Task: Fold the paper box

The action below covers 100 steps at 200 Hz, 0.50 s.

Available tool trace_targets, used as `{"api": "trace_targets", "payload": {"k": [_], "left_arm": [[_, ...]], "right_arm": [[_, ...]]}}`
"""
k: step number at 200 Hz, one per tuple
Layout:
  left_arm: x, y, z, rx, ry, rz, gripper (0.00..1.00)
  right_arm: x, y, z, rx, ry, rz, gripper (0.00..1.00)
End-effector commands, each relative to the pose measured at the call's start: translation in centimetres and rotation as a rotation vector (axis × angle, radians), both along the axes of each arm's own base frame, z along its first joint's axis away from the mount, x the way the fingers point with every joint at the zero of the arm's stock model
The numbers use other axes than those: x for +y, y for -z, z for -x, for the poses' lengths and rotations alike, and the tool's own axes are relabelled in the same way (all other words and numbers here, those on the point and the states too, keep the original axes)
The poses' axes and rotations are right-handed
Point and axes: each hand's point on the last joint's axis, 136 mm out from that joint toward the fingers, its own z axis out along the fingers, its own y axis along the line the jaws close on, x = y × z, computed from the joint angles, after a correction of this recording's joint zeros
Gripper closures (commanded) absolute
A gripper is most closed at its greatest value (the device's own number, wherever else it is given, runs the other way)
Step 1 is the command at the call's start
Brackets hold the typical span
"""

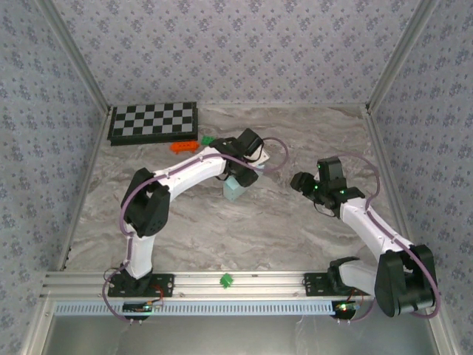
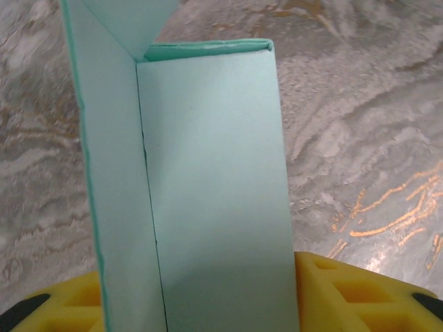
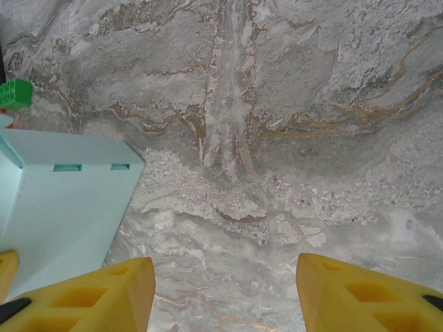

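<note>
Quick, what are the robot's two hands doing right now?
Left gripper: closed on the paper box.
Right gripper: open, holding nothing.

Bare worktop (image 3: 291, 138) lies between the open fingers of the right claw (image 3: 225, 270) and ahead of it. The paper box (image 3: 62, 200) blocks its left side, just beside 1 finger. Toward the far left, the checkered board (image 1: 153, 122), an orange block (image 1: 185, 146) and a green block (image 1: 207, 140) take room.
</note>
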Motion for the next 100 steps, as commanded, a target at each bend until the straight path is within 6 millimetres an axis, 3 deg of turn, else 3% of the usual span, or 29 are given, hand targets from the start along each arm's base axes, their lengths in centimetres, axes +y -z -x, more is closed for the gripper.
{"api": "trace_targets", "payload": {"k": [1, 58, 100], "left_arm": [[0.0, -0.2, 2.1, 0.022, 0.235, -0.008, 0.5], [1.3, -0.7, 5.0, 0.131, 0.559, 0.036, 0.5], [1.5, -1.0, 5.3, 0.115, 0.685, 0.055, 0.48]], "right_arm": [[-0.2, 0.4, 0.5, 0.009, -0.005, 0.003, 0.42], [-0.4, 0.6, 0.8, 0.015, -0.001, 0.005, 0.42], [-0.5, 0.7, 0.8, 0.018, 0.003, 0.007, 0.42]]}}
